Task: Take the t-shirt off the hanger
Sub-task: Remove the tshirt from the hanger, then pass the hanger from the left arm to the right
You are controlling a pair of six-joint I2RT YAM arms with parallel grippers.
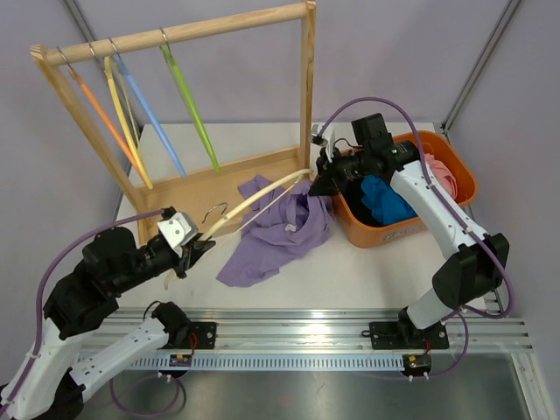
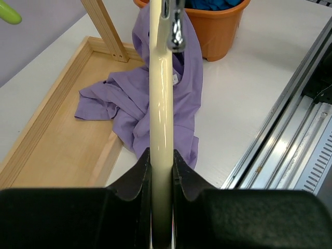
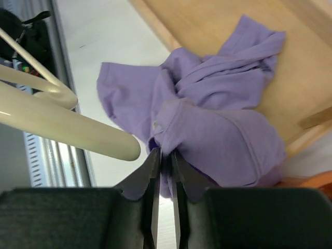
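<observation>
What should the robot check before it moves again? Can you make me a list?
1. Left gripper clamped on the cream hanger: ok.
2. Purple t-shirt off the hanger, lying on the table: ok.
3. Right gripper free of the t-shirt: cannot tell; its jaws stand only a crack apart just above the cloth.
4. Hanger's far end bare: ok, seen from the right wrist.
5. T-shirt clear of the wooden rack: not ok, part lies on its base.

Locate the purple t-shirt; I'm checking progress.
The purple t-shirt lies crumpled at top-view centre, partly on the wooden rack's base, left of the orange basket.
</observation>
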